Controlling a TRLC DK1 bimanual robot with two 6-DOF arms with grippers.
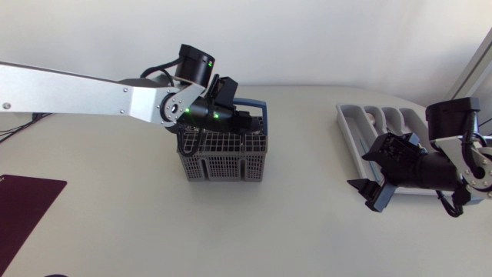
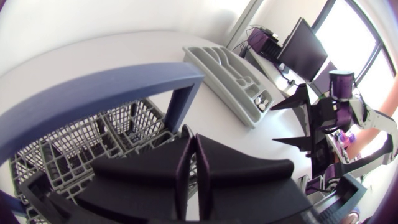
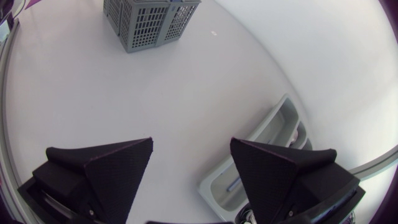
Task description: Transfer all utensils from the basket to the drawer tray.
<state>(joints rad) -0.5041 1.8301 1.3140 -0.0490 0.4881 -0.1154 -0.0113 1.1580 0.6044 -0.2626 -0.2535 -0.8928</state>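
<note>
A: Counts, quick?
B: One basket [image 1: 223, 158], one drawer tray [image 1: 344, 123], one maroon mat [image 1: 27, 208].
A: Robot parts?
B: Two arms: left arm [image 1: 77, 92], right arm [image 1: 461, 154]. Two hands: left hand [image 2: 194, 138], right hand [image 3: 191, 142].

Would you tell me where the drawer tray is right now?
In the head view, the drawer tray lies on the right side of the table, beside the right hand, far from the utensil basket.
</note>
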